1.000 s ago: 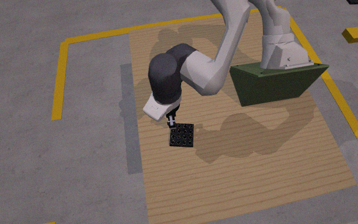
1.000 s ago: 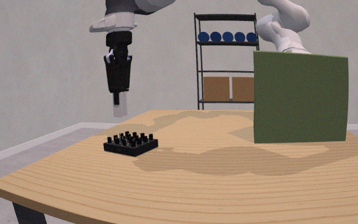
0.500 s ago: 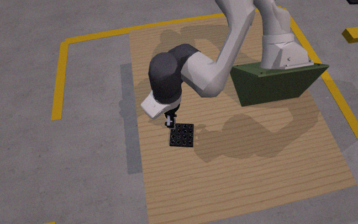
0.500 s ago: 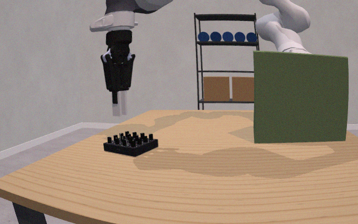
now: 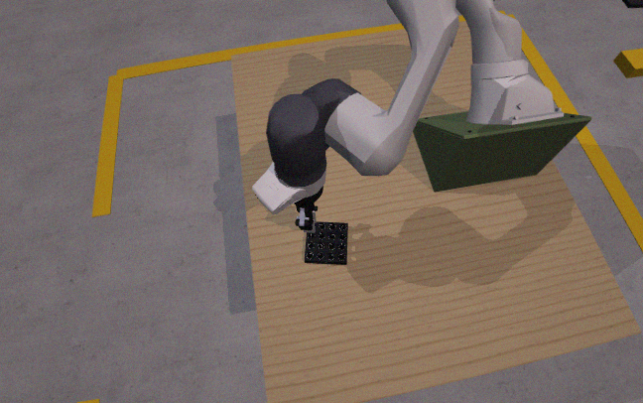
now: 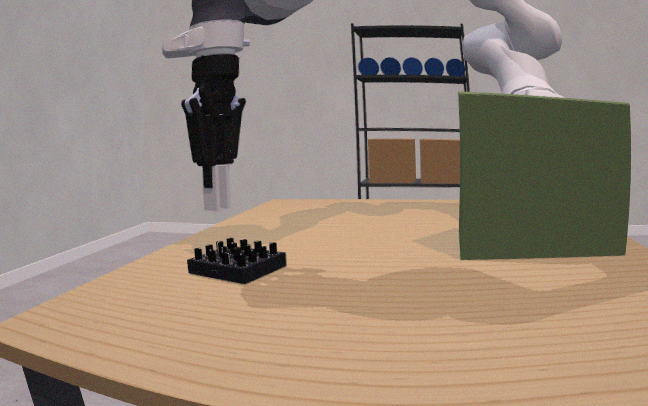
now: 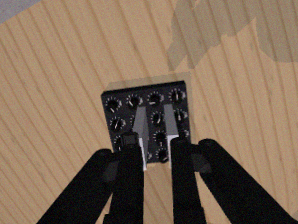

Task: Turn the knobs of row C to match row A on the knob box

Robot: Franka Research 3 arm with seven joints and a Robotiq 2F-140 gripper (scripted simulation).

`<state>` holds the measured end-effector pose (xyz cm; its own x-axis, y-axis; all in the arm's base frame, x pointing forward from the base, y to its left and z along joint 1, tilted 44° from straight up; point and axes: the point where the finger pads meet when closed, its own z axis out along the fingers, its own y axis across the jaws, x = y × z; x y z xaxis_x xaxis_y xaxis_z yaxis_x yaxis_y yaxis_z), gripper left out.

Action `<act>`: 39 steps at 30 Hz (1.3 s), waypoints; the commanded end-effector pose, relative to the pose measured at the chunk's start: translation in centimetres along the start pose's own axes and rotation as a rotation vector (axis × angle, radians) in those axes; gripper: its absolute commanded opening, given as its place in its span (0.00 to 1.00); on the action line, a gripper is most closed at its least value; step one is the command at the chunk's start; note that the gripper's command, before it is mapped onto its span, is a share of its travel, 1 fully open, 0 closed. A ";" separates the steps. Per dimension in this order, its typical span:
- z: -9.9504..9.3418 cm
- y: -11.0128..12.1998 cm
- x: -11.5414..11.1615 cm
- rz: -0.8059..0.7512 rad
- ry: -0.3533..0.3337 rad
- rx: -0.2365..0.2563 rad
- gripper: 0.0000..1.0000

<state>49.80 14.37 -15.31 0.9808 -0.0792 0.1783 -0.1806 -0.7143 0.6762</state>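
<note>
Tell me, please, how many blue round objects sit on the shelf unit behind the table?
5, side by side in a row on the upper shelf of the black rack. More could be hidden behind them.

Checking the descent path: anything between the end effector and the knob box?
Nothing visible. The black end effector hangs in open air above the black square knob box on the wooden table, fingers nearly shut on nothing.
</note>
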 end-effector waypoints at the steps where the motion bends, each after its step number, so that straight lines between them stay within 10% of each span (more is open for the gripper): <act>1: 0.0 -0.1 0.0 0.011 0.002 0.003 0.12; 39: 1.6 -0.1 0.0 0.011 0.002 0.003 0.12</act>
<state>49.89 13.56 -16.07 0.9795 -0.0825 0.1838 -0.1869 -0.7120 0.6768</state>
